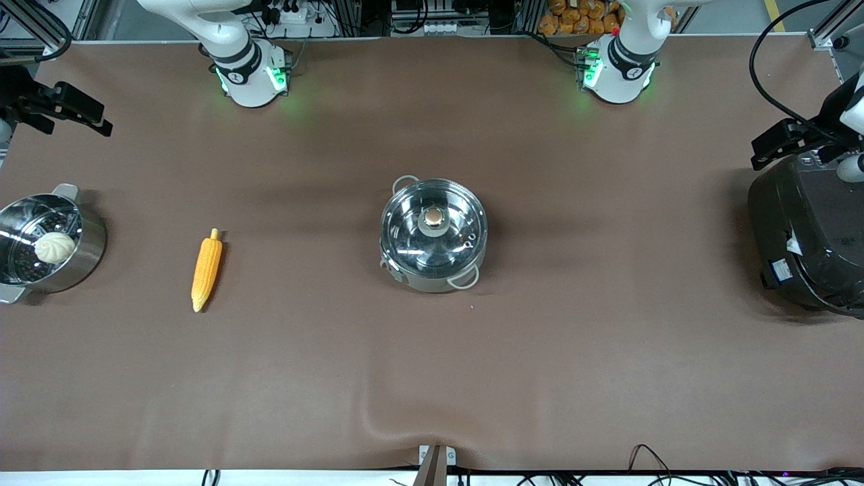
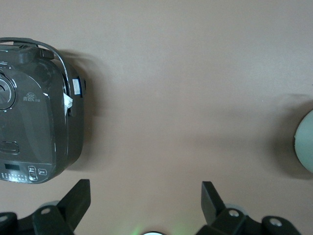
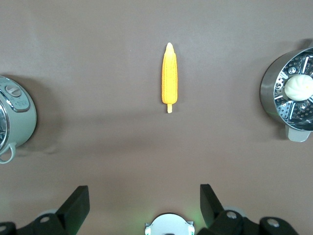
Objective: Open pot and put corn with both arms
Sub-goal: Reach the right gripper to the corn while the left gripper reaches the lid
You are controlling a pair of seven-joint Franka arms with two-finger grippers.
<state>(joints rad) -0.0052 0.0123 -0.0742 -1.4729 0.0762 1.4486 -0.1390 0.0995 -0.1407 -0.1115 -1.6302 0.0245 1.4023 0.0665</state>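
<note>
The pale green pot (image 1: 432, 237) stands mid-table with its glass lid (image 1: 405, 233) on and the brass knob (image 1: 433, 217) on top. Parts of the pot show in the right wrist view (image 3: 14, 117) and the left wrist view (image 2: 305, 147). The corn cob (image 1: 206, 270) lies flat on the table toward the right arm's end, also in the right wrist view (image 3: 169, 81). My right gripper (image 1: 94, 121) hangs open and empty (image 3: 144, 191) at the right arm's end. My left gripper (image 1: 766, 148) hangs open and empty (image 2: 145, 188) by the black cooker.
A steel pot with a perforated insert (image 1: 88, 243) (image 3: 274, 88) holds a white bun (image 1: 54, 248) (image 3: 298, 87) at the right arm's end. A big black cooker (image 1: 806, 236) (image 2: 34, 112) stands at the left arm's end. Brown mat (image 1: 432, 364) covers the table.
</note>
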